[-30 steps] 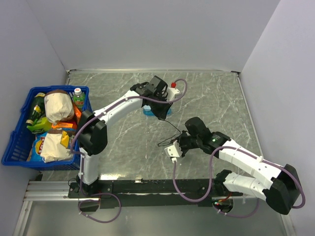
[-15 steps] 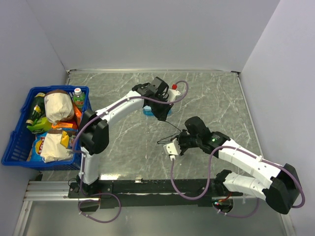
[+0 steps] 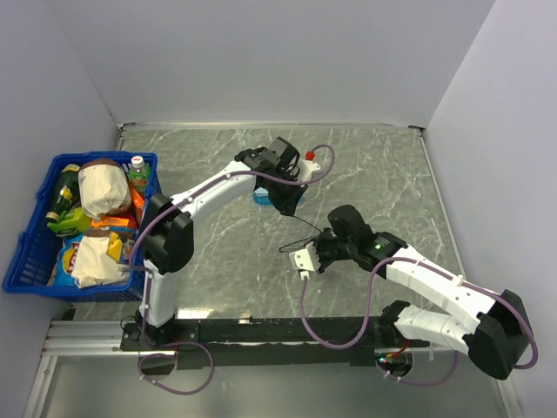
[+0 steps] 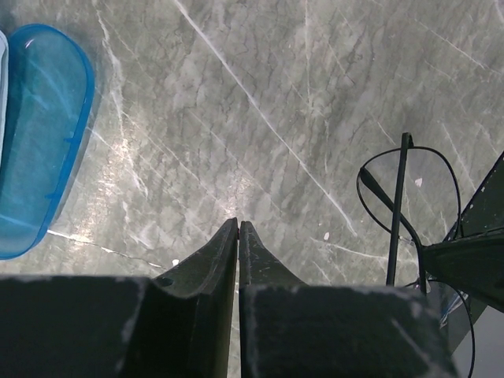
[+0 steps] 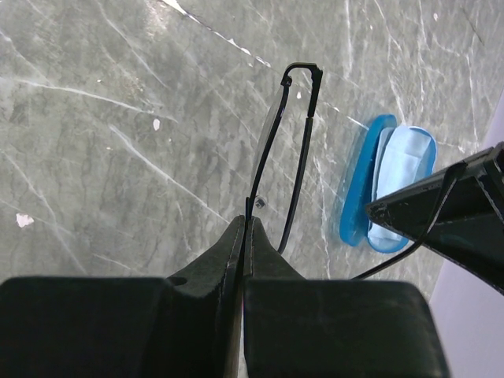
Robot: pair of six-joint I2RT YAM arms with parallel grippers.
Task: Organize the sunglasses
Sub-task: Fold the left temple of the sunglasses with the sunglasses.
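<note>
Grey marble tabletop (image 3: 383,174), with a blue basket (image 3: 30,252) of groceries over on the left. Toward the far middle there's the blue case (image 4: 35,134), lying open with a light-blue cloth (image 5: 402,169) in it. The left tool (image 4: 238,228) is right by it, fingers pressed nearly together with nothing between them. Nearer, mid-tabletop, the right tool (image 5: 246,224) is clamped tight on the thin frame of the sunglasses (image 4: 399,206), which stick out toward the case.

Grey marble table (image 3: 383,165) w/ blue case (image 4: 35,142), blue basket (image 3: 24,257).
</note>
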